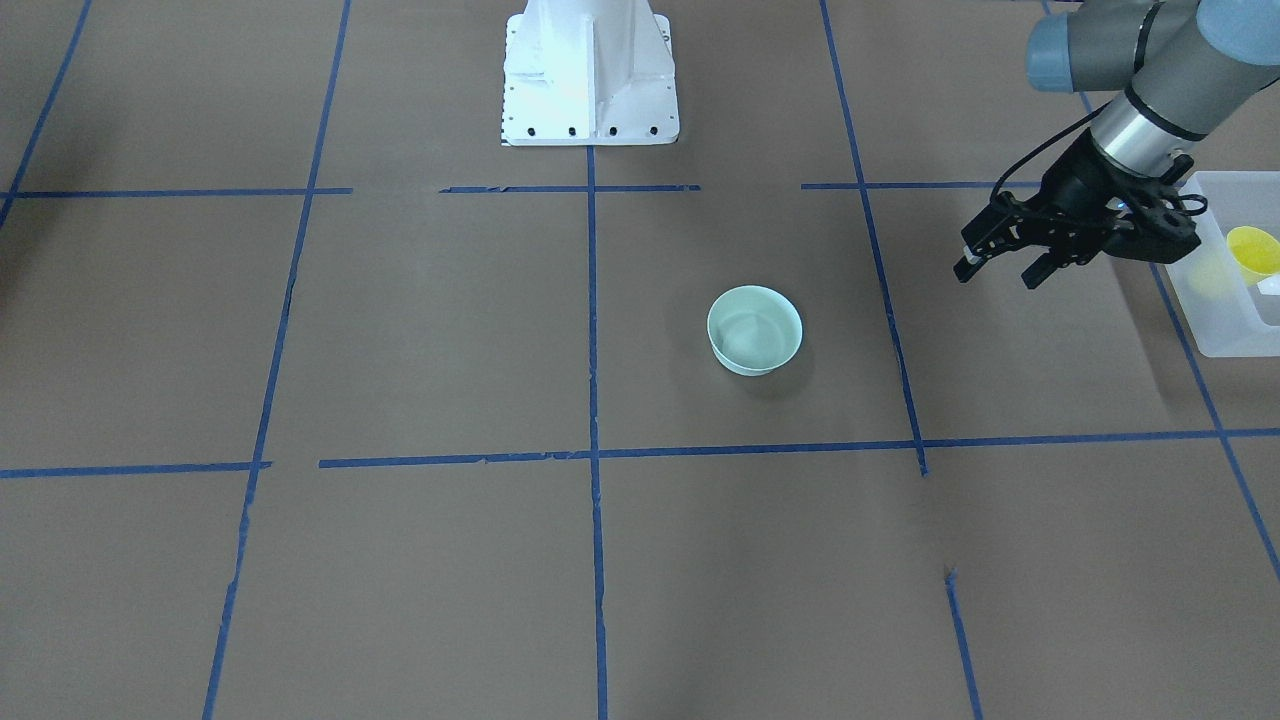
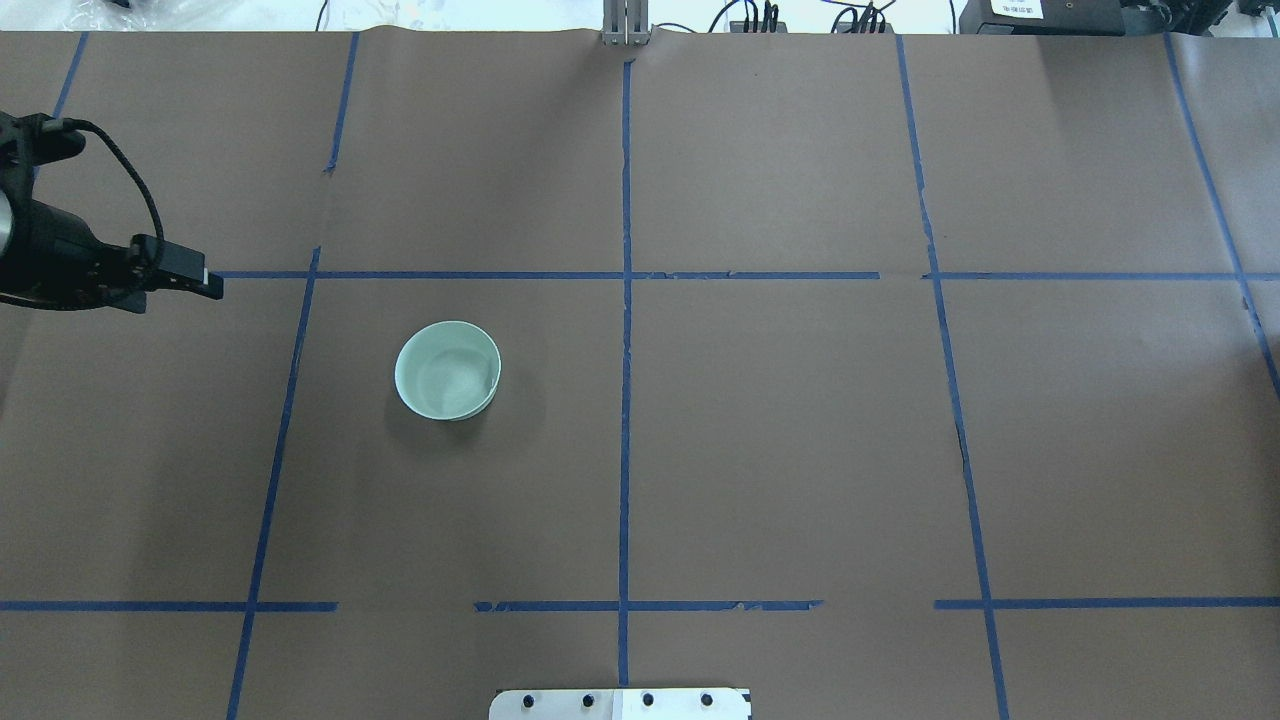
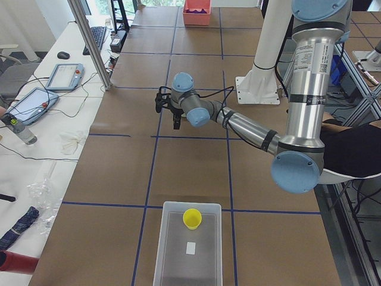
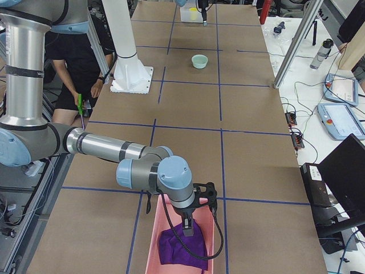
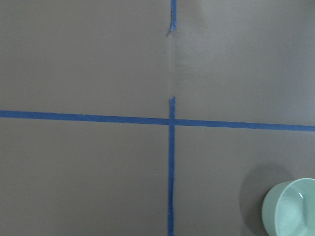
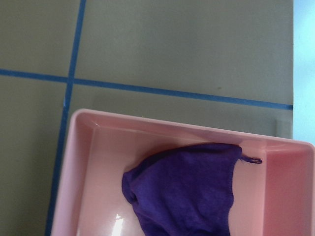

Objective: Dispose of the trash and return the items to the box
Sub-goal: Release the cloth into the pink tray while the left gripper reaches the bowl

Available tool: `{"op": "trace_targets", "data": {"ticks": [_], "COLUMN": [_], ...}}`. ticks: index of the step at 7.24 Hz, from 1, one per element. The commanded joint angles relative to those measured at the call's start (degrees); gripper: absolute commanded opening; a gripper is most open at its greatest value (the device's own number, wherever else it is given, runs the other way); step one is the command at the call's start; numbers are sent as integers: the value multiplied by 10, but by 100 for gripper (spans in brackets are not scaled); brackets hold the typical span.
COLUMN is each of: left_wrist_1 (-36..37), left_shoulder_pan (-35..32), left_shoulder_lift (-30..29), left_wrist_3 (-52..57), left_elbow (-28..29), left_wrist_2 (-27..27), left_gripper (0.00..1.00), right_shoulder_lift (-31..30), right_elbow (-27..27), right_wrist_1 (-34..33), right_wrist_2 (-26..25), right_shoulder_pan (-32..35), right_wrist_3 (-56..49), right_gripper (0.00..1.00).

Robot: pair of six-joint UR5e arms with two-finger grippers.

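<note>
The translucent box [image 3: 172, 256] holds the yellow cup [image 3: 191, 218] at its end toward the table's middle, and a white slip [image 3: 190, 248] too small to read; the pink bin [image 6: 83, 162] holds a purple cloth [image 6: 187, 189]; a pale green bowl [image 1: 755, 330] stands empty; the left gripper [image 1: 1000, 272] hangs beside the box, fingers apart, holding nothing; the right gripper [image 4: 187, 229] is over the pink bin, and its fingers are opening.

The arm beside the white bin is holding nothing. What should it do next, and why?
Probably swing the left end effector toward the mint bowl. Its jaws stand open and empty, the yellow cup already lies in the box, and the bowl sits out on the table.
</note>
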Motion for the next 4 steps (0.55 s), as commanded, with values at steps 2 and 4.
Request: {"op": "trace_targets", "data": {"ticks": [2, 4], "left_wrist_1": [4, 14], "left_shoulder_pan": [101, 152], "left_shoulder_lift": [-56, -89], "left_wrist_3": [-122, -146], "left_elbow": [7, 47], "left_wrist_2": [74, 136], "left_gripper": [100, 99], "right_shoulder_lift": [13, 13], "right_elbow": [48, 90], "right_wrist_1": [-11, -7], "right_wrist_2": [47, 49], "right_shoulder_pan": [-37, -106], "right_wrist_3": [96, 194], "right_gripper": [100, 100]}}
